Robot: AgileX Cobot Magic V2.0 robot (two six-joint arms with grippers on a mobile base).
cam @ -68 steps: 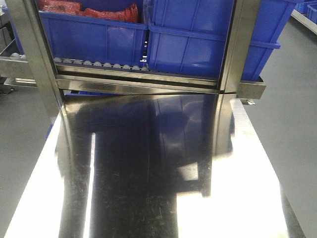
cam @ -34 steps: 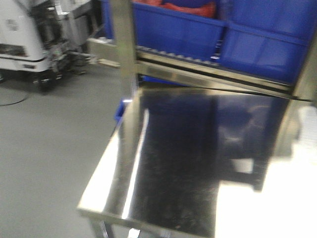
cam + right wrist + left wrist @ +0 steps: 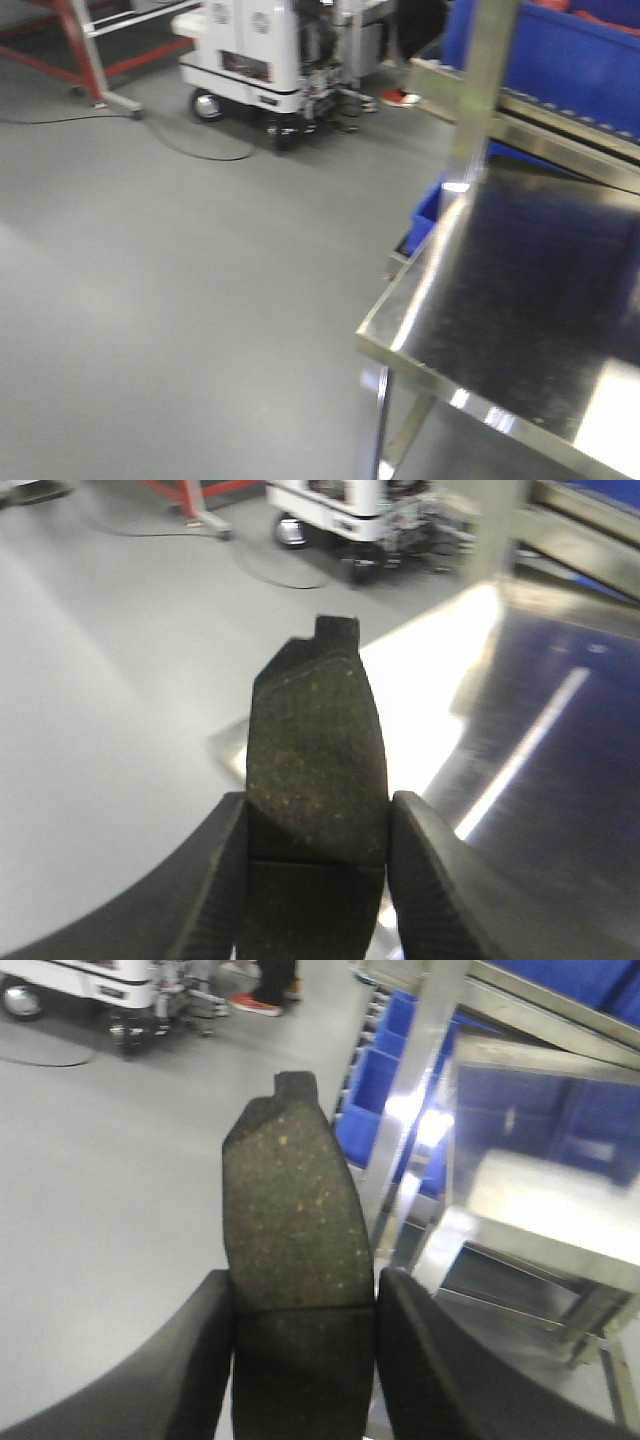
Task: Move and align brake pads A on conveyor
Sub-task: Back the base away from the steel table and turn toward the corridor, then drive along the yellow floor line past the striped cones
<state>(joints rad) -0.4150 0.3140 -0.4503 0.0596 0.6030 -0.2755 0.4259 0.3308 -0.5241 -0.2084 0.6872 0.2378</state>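
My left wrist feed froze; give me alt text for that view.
A dark grey brake pad, clamped between the two black fingers of the left end effector, points up the frame, tab at its top. Behind it: grey floor on the left, blue bins and a shiny steel table on the right.

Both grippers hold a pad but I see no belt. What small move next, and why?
Probably turn the base a little left, toward the red frame, jaws kept shut. The left gripper grips one brake pad, the right gripper a second pad; the steel table lies off to the right and no belt shows. That frame may be the conveyor's.
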